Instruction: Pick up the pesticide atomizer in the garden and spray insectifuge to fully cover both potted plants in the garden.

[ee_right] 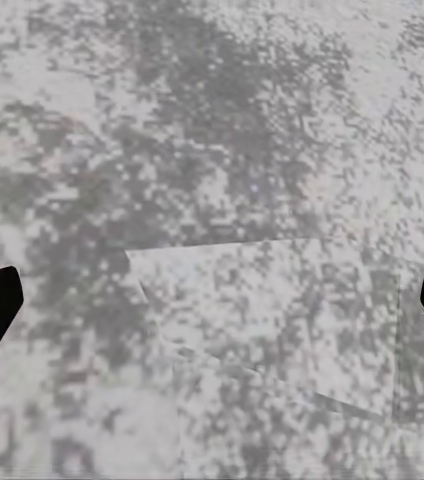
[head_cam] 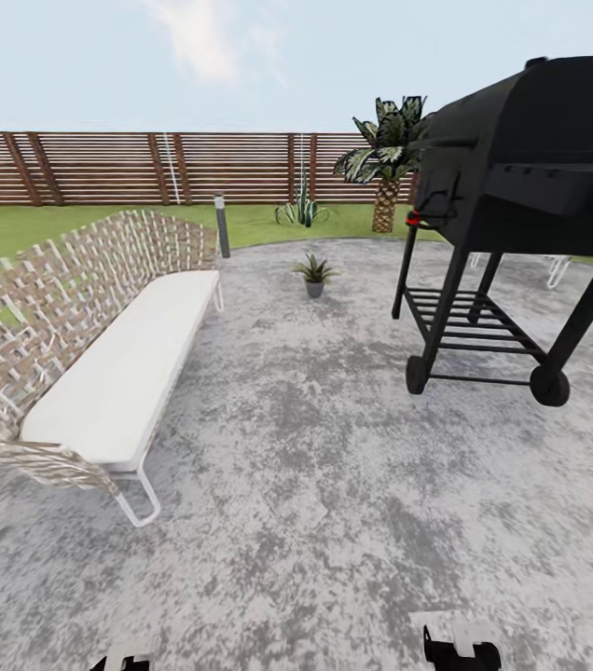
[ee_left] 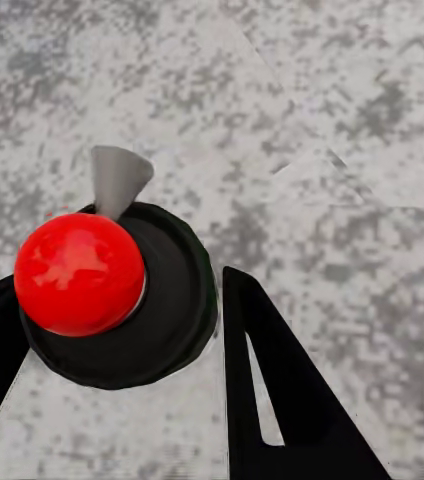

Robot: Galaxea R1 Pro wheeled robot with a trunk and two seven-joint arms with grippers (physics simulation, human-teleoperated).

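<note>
In the left wrist view the pesticide atomizer [ee_left: 162, 310] is seen from above: a round black body, a red ball top and a grey nozzle. My left gripper [ee_left: 117, 300] is shut on it, one black finger on each side, above the grey patio. One potted plant [head_cam: 314, 273], a low green rosette in a small grey pot, stands far ahead on the patio. My right gripper [ee_right: 212, 310] is open and holds nothing, its fingers far apart over bare gravelly ground. Both grippers, left [head_cam: 119, 664] and right [head_cam: 461, 648], peek in at the head view's lower edge.
A woven bench with a white cushion [head_cam: 119, 363] runs along the left. A black wheeled grill [head_cam: 511, 214] stands at the right. Beyond the patio are lawn, a grey bollard lamp [head_cam: 221, 224], a spiky agave [head_cam: 301, 210], a palm [head_cam: 385, 168] and the slatted fence [head_cam: 147, 168].
</note>
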